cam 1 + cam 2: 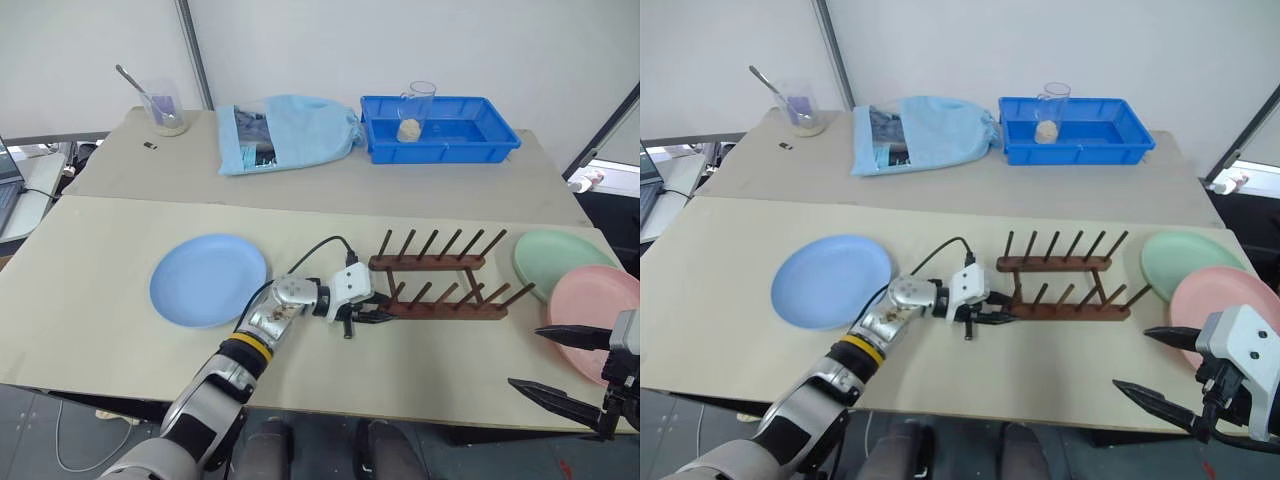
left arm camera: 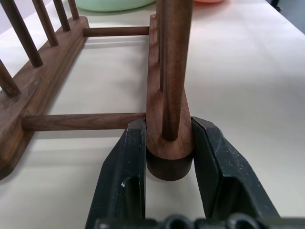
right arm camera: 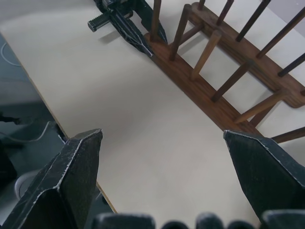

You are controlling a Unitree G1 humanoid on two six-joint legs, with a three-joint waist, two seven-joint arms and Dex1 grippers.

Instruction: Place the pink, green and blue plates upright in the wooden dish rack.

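The wooden dish rack (image 1: 440,285) lies mid-table, its pegs leaning away to the right. My left gripper (image 1: 372,310) is shut on the left end of the rack's near rail (image 2: 167,119), one finger on each side. The blue plate (image 1: 208,280) lies flat left of the rack. To the right of the rack, the green plate (image 1: 560,258) and pink plate (image 1: 592,305) lie flat near the table's right edge, the pink one overlapping the green. My right gripper (image 1: 526,357) hangs open over the front right corner, nothing between its fingers (image 3: 76,162).
A bright blue tray (image 1: 440,128) holding a glass (image 1: 415,110) stands at the back. A light blue cloth bag (image 1: 285,133) and a cup with a spoon (image 1: 165,105) sit at the back left. The table's front edge (image 1: 330,405) runs just below my arms.
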